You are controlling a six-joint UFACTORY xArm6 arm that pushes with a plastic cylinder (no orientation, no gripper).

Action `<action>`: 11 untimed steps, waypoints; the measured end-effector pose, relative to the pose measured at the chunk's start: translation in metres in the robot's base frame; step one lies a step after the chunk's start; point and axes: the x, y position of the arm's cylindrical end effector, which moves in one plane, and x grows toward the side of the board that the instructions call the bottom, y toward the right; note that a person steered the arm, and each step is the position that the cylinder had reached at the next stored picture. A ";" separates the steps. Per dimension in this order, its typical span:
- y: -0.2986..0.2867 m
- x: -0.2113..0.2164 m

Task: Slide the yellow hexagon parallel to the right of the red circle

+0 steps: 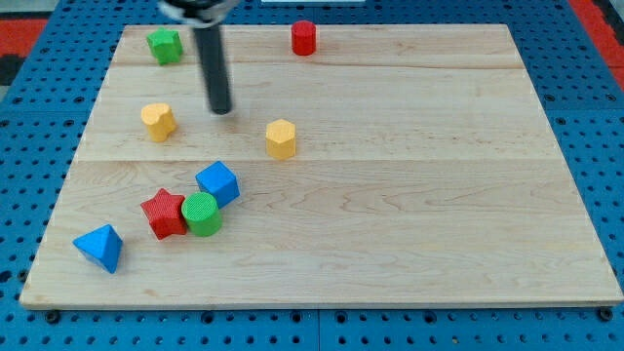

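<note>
The yellow hexagon [281, 138] stands near the board's middle, left of centre. The red circle [303, 38] stands at the view's top, a little left of centre, close to the far edge. My tip [222, 110] rests on the board up and to the left of the yellow hexagon, a short gap away, not touching it. The rod rises to the view's top. The hexagon lies well below the red circle and slightly to its left.
A second yellow block [157, 121] sits left of my tip. A green star [165, 45] is at top left. A blue cube [217, 183], green cylinder [202, 214] and red star [163, 214] cluster at lower left, with a blue pyramid [100, 247] below and to the left.
</note>
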 end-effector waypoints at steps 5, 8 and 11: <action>-0.009 0.072; 0.195 0.040; 0.122 -0.047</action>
